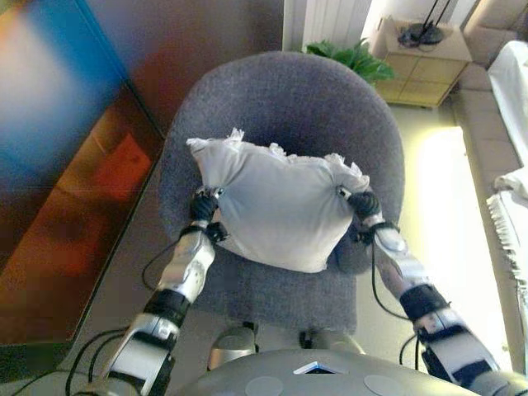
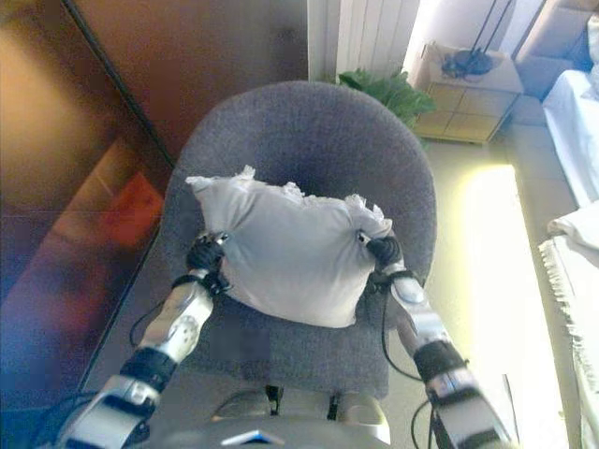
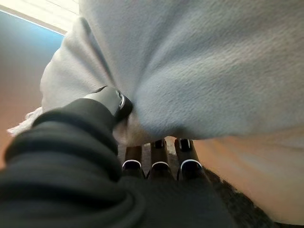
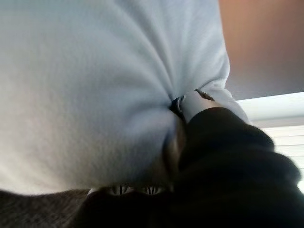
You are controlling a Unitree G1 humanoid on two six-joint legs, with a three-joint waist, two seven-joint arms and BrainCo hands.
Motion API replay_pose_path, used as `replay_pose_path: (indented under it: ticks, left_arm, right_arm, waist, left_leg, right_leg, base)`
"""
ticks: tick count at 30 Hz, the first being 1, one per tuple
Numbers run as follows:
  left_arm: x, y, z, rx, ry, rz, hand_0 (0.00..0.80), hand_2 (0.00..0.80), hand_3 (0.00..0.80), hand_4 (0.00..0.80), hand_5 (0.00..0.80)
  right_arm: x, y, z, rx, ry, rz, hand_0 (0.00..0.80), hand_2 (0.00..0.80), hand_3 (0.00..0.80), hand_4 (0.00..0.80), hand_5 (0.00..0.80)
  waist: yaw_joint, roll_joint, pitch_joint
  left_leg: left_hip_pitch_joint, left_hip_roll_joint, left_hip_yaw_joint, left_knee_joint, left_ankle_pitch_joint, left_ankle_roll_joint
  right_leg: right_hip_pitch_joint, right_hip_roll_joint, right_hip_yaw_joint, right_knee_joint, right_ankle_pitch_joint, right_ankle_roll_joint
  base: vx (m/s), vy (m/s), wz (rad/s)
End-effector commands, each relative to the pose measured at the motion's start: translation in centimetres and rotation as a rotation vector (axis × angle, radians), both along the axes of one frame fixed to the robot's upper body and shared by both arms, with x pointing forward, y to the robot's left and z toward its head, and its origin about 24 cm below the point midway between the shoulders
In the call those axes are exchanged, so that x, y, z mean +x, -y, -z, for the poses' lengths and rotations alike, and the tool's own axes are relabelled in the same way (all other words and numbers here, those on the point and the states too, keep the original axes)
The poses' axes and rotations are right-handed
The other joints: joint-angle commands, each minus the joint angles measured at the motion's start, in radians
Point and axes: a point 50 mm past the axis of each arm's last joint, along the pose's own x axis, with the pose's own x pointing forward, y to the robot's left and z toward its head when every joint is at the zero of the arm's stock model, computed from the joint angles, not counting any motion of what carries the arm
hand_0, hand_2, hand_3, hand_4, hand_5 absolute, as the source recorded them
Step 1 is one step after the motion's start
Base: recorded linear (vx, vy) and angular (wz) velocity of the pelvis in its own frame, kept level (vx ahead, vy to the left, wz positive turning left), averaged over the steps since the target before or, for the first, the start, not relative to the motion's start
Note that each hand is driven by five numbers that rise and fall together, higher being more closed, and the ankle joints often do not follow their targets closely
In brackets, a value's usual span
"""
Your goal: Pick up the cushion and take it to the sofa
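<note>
A pale grey cushion [image 1: 276,206] with frilled edges is held over the seat of a round grey armchair [image 1: 289,99]. My left hand [image 1: 204,208] grips its left side and my right hand [image 1: 363,204] grips its right side. In the left wrist view the thumb [image 3: 111,102] presses into the cloth and the fingers [image 3: 159,164] curl under the cushion [image 3: 199,71]. In the right wrist view the thumb [image 4: 187,104] digs into the cushion [image 4: 95,85] the same way. The cushion's lower edge hangs just above the seat.
A dark glossy wall panel [image 1: 58,165] runs along the left. Behind the chair stand a green plant [image 1: 351,56] and a low wooden cabinet [image 1: 421,70]. A white sofa or bed edge [image 1: 511,165] with a fringed throw lies at the right across a pale floor.
</note>
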Motion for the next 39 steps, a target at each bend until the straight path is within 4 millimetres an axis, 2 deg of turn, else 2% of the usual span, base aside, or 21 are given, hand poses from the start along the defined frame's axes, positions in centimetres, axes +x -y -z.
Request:
replay_pose_path:
  ticks: [1,4,11,17,18,19,20,22,23,24,25,26,27,35,39]
  left_arm:
    - [5.2,4.1,-8.1,0.048,0.325,0.097,0.8,0.8,0.8,0.8,0.8]
    - [6.7,4.3,-10.2,0.093,0.364,0.084,0.8,0.8,0.8,0.8,0.8]
    - [9.4,4.0,-14.0,0.202,0.395,0.037,0.8,0.8,0.8,0.8,0.8]
    - [10.6,2.5,-15.7,0.179,0.376,-0.058,0.8,0.8,0.8,0.8,0.8]
    - [10.6,2.4,-15.9,0.179,0.379,-0.064,0.8,0.8,0.8,0.8,0.8]
    - [10.7,2.4,-16.1,0.18,0.381,-0.068,0.8,0.8,0.8,0.8,0.8]
    - [10.8,2.3,-16.4,0.182,0.385,-0.072,0.8,0.8,0.8,0.8,0.8]
    - [10.8,2.3,-16.6,0.187,0.389,-0.077,0.8,0.8,0.8,0.8,0.8]
    - [10.9,2.1,-16.8,0.184,0.395,-0.087,0.722,0.722,0.722,0.722,0.722]
    - [10.9,1.9,-17.0,0.178,0.4,-0.093,0.527,0.527,0.527,0.527,0.527]
    - [10.9,1.9,-17.2,0.17,0.406,-0.097,0.436,0.436,0.436,0.436,0.436]
    - [10.9,1.9,-17.5,0.169,0.417,-0.1,0.088,0.088,0.088,0.088,0.088]
    - [11.0,1.9,-17.8,0.161,0.434,-0.098,0.0,0.0,0.0,0.0,0.0]
    - [10.1,2.8,-20.0,0.116,0.605,-0.077,0.0,0.0,0.0,0.0,0.0]
    - [9.1,3.2,-20.2,0.076,0.683,-0.057,0.0,0.0,0.0,0.0,0.0]
  right_arm:
    - [4.7,-5.0,-8.9,0.056,0.288,-0.113,0.8,0.8,0.8,0.8,0.8]
    - [6.0,-5.2,-10.8,0.042,0.323,-0.095,0.8,0.8,0.8,0.8,0.8]
    - [8.7,-3.9,-14.1,-0.01,0.322,-0.048,0.8,0.8,0.8,0.8,0.8]
    - [9.8,-3.2,-15.9,-0.07,0.317,-0.016,0.8,0.8,0.8,0.8,0.8]
    - [9.9,-3.2,-16.2,-0.07,0.323,-0.017,0.709,0.709,0.709,0.709,0.709]
    - [9.9,-3.2,-16.4,-0.068,0.328,-0.015,0.489,0.489,0.489,0.489,0.489]
    - [9.9,-3.2,-16.8,-0.078,0.336,-0.005,0.182,0.182,0.182,0.182,0.182]
    - [10.0,-3.2,-17.2,-0.083,0.351,-0.003,0.0,0.0,0.0,0.0,0.0]
    - [10.0,-3.2,-17.5,-0.086,0.362,0.0,0.0,0.0,0.0,0.0,0.0]
    - [10.0,-3.2,-17.7,-0.092,0.369,0.004,0.0,0.0,0.0,0.0,0.0]
    - [10.0,-3.3,-17.9,-0.093,0.378,0.003,0.0,0.0,0.0,0.0,0.0]
    - [9.9,-3.4,-18.2,-0.092,0.398,0.001,0.0,0.0,0.0,0.0,0.0]
    - [9.9,-3.5,-18.5,-0.094,0.416,0.001,0.0,0.0,0.0,0.0,0.0]
    - [8.7,-4.4,-19.8,-0.097,0.553,-0.014,0.0,0.0,0.0,0.0,0.0]
    - [7.6,-4.5,-20.3,-0.089,0.626,-0.016,0.0,0.0,0.0,0.0,0.0]
  waist:
    - [-0.042,-0.031,0.057]
    - [-0.055,-0.028,0.104]
    - [-0.075,-0.027,0.172]
    - [-0.084,-0.027,0.205]
    - [-0.084,-0.027,0.209]
    - [-0.085,-0.027,0.214]
    - [-0.086,-0.028,0.22]
    - [-0.087,-0.029,0.229]
    - [-0.087,-0.03,0.233]
    - [-0.088,-0.031,0.235]
    - [-0.088,-0.032,0.238]
    - [-0.088,-0.034,0.24]
    - [-0.089,-0.034,0.243]
    - [-0.087,-0.036,0.258]
    - [-0.081,-0.035,0.257]
  left_leg:
    - [-0.071,-0.017,0.037,0.078,-0.045,-0.025]
    - [-0.144,-0.019,0.041,0.117,-0.04,-0.021]
    - [-0.255,-0.016,0.056,0.138,-0.016,-0.03]
    - [-0.274,-0.013,0.067,0.113,0.004,-0.035]
    - [-0.273,-0.012,0.068,0.11,0.005,-0.036]
    - [-0.273,-0.011,0.069,0.108,0.006,-0.037]
    - [-0.275,-0.012,0.069,0.106,0.006,-0.037]
    - [-0.277,-0.011,0.072,0.103,0.008,-0.039]
    - [-0.277,-0.01,0.074,0.104,0.008,-0.04]
    - [-0.277,-0.01,0.074,0.104,0.008,-0.041]
    - [-0.277,-0.009,0.076,0.104,0.008,-0.042]
    - [-0.277,-0.009,0.078,0.104,0.007,-0.044]
    - [-0.278,-0.009,0.079,0.104,0.007,-0.045]
    - [-0.27,-0.011,0.087,0.097,-0.002,-0.046]
    - [-0.269,-0.016,0.089,0.102,-0.01,-0.044]
  right_leg:
    - [-0.004,-0.068,0.055,0.052,0.023,0.005]
    - [-0.096,-0.07,0.061,0.129,0.012,0.001]
    - [-0.219,-0.077,0.085,0.143,0.048,0.014]
    - [-0.248,-0.077,0.091,0.133,0.065,0.021]
    - [-0.249,-0.078,0.092,0.131,0.067,0.022]
    - [-0.25,-0.078,0.093,0.13,0.068,0.023]
    - [-0.251,-0.079,0.093,0.127,0.069,0.024]
    - [-0.252,-0.08,0.092,0.123,0.071,0.025]
    - [-0.254,-0.081,0.093,0.123,0.072,0.026]
    - [-0.254,-0.082,0.093,0.123,0.072,0.027]
    - [-0.254,-0.082,0.093,0.122,0.072,0.028]
    - [-0.254,-0.084,0.091,0.121,0.071,0.028]
    - [-0.254,-0.085,0.09,0.121,0.071,0.028]
    - [-0.246,-0.092,0.073,0.117,0.063,0.03]
    - [-0.24,-0.097,0.064,0.118,0.056,0.031]
  base:
    - [-0.204,0.042,-0.03]
    - [-0.17,0.029,-0.13]
    - [-0.102,0.02,-0.08]
    - [-0.013,0.01,-0.04]
    - [0.002,-0.005,-0.04]
    - [0.0,0.0,0.0]
    - [0.0,0.0,0.0]
    - [0.0,0.0,0.0]
    - [0.0,0.0,0.0]
    - [0.0,0.0,0.0]
    - [0.0,0.0,0.0]
    - [0.0,0.0,0.0]
    - [0.0,0.0,0.0]
    - [0.0,0.0,0.0]
    - [0.0,0.0,0.0]
